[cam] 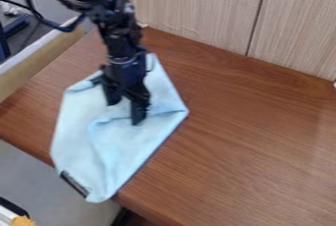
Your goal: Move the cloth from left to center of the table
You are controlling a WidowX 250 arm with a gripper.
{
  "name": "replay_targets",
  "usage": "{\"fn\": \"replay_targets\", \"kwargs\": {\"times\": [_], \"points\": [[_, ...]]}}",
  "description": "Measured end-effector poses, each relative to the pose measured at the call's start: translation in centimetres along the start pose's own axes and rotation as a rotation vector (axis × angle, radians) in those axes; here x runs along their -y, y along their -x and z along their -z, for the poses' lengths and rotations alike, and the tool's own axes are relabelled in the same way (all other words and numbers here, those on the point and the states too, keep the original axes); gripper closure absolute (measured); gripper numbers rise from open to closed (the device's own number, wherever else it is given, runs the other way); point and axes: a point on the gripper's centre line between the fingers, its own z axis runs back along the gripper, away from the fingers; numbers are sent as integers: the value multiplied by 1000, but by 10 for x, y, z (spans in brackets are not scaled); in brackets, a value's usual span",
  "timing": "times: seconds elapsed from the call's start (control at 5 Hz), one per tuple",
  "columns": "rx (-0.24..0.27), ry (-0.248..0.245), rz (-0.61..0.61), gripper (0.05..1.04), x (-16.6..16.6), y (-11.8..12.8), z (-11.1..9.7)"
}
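Observation:
The light blue cloth (pixel 125 146) lies spread with a few folds on the left part of the brown wooden table (pixel 249 131). Its lower end reaches the table's front left edge and hangs slightly past it. Over the cloth's upper middle is the black gripper (pixel 125 112), pointing down, with its two fingers apart. The tips are at or just above the fabric; whether they touch it I cannot tell. Part of the cloth's upper area is hidden behind the gripper and arm.
A pale wood-grain panel (pixel 197 9) stands along the table's back edge. Cables (pixel 49 22) hang beside the arm at upper left. A dark strip (pixel 73 184) shows at the table edge by the cloth's lower left side.

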Motion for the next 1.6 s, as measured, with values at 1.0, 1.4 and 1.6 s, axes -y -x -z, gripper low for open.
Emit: {"fn": "replay_targets", "kwargs": {"times": [1.0,1.4,1.6], "points": [[27,78,213,84,80,-58,-2],[35,74,195,84,72,-54,-26],[48,70,190,84,71,-54,-37]]}}
